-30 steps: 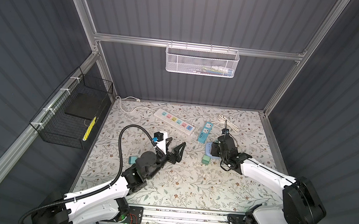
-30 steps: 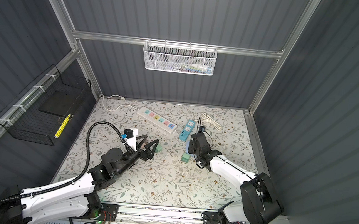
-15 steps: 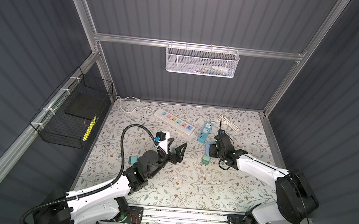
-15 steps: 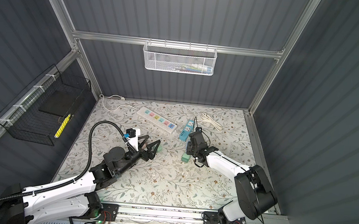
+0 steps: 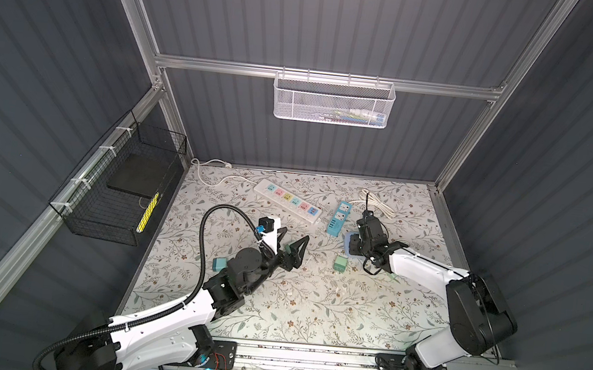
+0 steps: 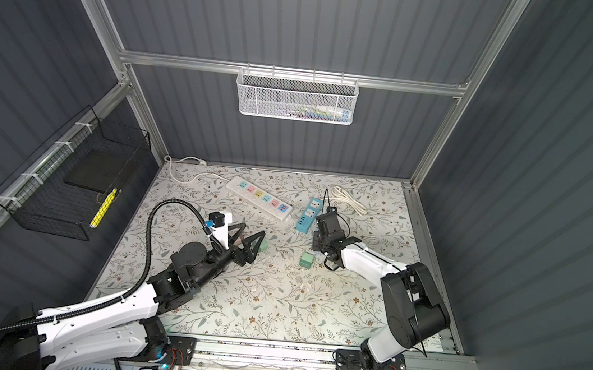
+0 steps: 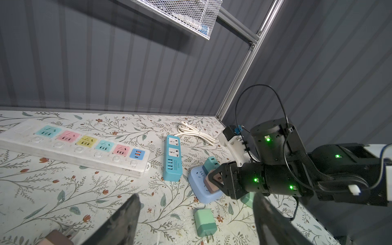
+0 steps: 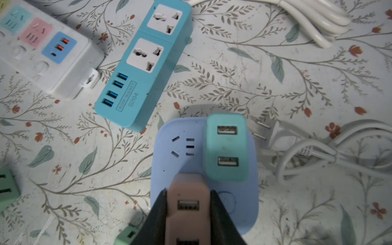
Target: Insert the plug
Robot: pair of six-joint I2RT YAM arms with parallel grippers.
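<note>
A pink plug [image 8: 187, 203] with USB ports stands on the light-blue socket block [image 8: 182, 148], and my right gripper [image 8: 187, 193] is shut on its two sides. A teal plug [image 8: 226, 148] sits plugged into the same block beside it. In the left wrist view the right gripper [image 7: 214, 178] covers part of the pink plug [image 7: 210, 182] on the block [image 7: 203, 195]. A loose green plug [image 7: 205, 221] lies on the mat, prongs toward me. My left gripper [image 5: 293, 240] hovers open and empty left of the block [image 5: 348, 241].
A teal power strip [image 5: 339, 216] and a long white strip [image 5: 287, 202] lie behind the block. A coiled white cable [image 5: 377, 202] lies at the back right. Another green plug [image 5: 287, 249] lies under the left gripper, a teal one [image 5: 219, 264] further left. A black wire basket [image 5: 118, 189] hangs on the left wall.
My right gripper has shifted a little toward the back and closed its jaws onto the pink plug on the block. The left arm has barely moved and stays open.
</note>
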